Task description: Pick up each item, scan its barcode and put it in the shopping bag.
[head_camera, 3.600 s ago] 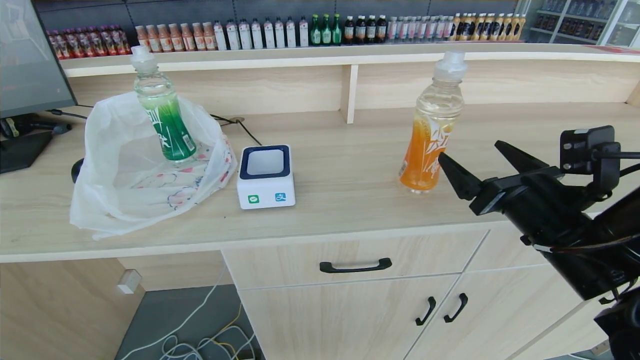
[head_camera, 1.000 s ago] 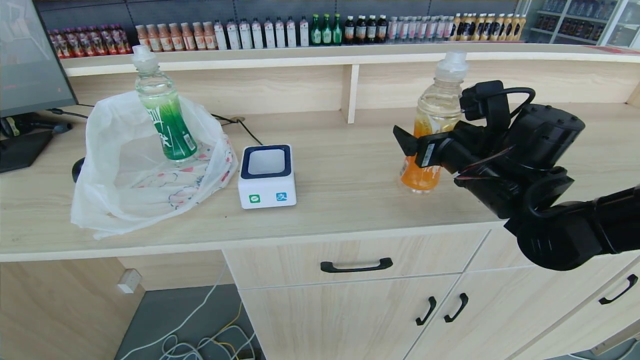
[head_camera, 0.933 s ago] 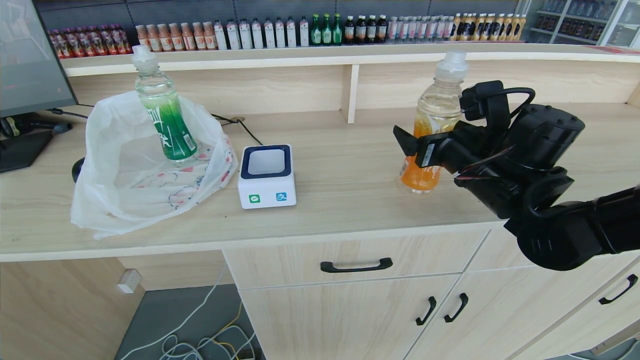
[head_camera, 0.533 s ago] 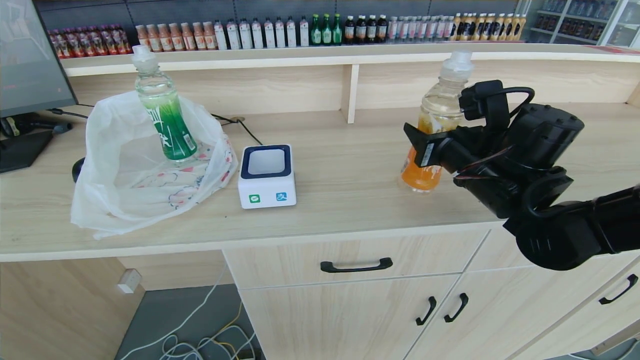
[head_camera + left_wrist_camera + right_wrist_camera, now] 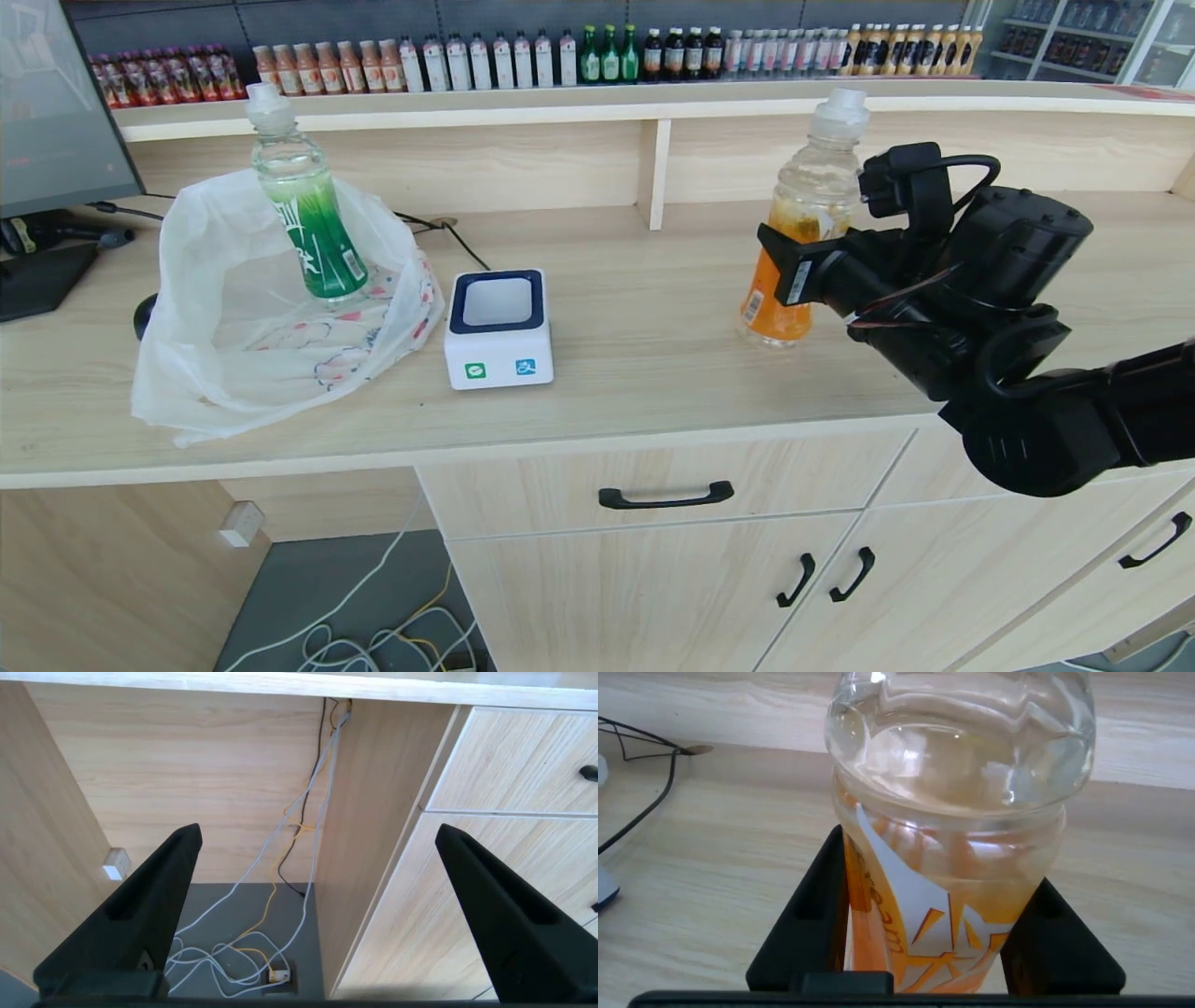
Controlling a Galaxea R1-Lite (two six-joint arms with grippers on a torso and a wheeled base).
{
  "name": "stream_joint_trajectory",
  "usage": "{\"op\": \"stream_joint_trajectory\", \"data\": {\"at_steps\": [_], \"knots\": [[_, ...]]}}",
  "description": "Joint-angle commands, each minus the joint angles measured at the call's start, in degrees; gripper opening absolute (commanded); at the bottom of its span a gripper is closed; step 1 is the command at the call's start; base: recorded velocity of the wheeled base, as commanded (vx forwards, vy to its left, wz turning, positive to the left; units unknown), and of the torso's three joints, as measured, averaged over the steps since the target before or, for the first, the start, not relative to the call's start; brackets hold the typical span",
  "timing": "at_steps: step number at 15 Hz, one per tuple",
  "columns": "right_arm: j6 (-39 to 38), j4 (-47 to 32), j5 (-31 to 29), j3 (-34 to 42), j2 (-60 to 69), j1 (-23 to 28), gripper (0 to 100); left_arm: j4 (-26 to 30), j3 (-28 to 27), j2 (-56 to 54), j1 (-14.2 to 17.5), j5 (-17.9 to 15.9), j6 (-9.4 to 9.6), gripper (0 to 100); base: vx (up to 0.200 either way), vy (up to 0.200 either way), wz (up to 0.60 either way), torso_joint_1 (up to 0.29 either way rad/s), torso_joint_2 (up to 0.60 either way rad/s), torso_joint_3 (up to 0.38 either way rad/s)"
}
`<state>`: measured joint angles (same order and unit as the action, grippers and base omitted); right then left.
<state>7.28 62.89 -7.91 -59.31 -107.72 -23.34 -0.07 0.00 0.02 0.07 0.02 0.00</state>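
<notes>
Orange drink bottle [image 5: 798,233] at the right side of the light wood tabletop [image 5: 635,308], held around its middle by the right gripper [image 5: 795,259], whose black jaws are closed on either side of the label. The bottle leans slightly, its white cap tipped toward the robot's right; whether its base touches the tabletop cannot be told. Seen from the right wrist, the bottle [image 5: 957,840] sits between the two jaws of the gripper [image 5: 938,952], clear above and orange below. Well to the left, a white and navy scanner box [image 5: 497,329] stands on the tabletop with its window facing up. Just beside it, farther left, lies an open white plastic shopping bag [image 5: 196,308] with a green bottle [image 5: 313,224] standing inside. A dark monitor [image 5: 47,103] is at the far left edge. A shelf behind carries a long row of drinks [image 5: 607,56]. The left gripper [image 5: 318,905] hangs below the tabletop in front of the cabinet, jaws spread wide apart, with loose cables [image 5: 252,952] on the floor beneath
</notes>
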Motion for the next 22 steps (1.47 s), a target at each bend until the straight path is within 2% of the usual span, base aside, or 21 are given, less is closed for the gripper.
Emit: {"op": "stream_joint_trajectory", "data": {"at_steps": [1, 6, 11, 14, 19, 22], "knots": [[0.02, 0.13, 0.09, -0.19, 0.67, -0.03, 0, -0.01, 0.0, -0.02, 0.01, -0.02, 0.0, 100, 0.0, 0.0, 0.0, 0.0, 0.0, 0.0], [-0.16, -0.05, 0.35, 0.24, 2.69, -0.21, 0, -0.01, 0.0, -0.02, 0.01, -0.02, 0.0, 100, 0.0, 0.0, 0.0, 0.0, 0.0, 0.0], [-0.51, -5.41, 0.09, 1.12, 10.6, -1.53, 0, -0.01, 0.0, -0.02, 0.01, -0.02, 0.0, 100, 0.0, 0.0, 0.0, 0.0, 0.0, 0.0], [0.11, -9.01, -0.09, 6.92, 19.21, -3.64, 0, -0.01, 0.0, -0.02, 0.01, -0.02, 0.0, 100, 0.0, 0.0, 0.0, 0.0, 0.0, 0.0], [2.04, -9.1, -1.49, 20.11, 30.81, -5.75, 0, -0.01, 0.0, -0.02, 0.01, -0.02, 0.0, 100, 0.0, 0.0, 0.0, 0.0, 0.0, 0.0], [2.3, -9.1, -1.49, 23.18, 34.42, -6.8, 0, -0.01, 0.0, -0.02, 0.01, -0.02, 0.0, 100, 0.0, 0.0, 0.0, 0.0, 0.0, 0.0]]}}
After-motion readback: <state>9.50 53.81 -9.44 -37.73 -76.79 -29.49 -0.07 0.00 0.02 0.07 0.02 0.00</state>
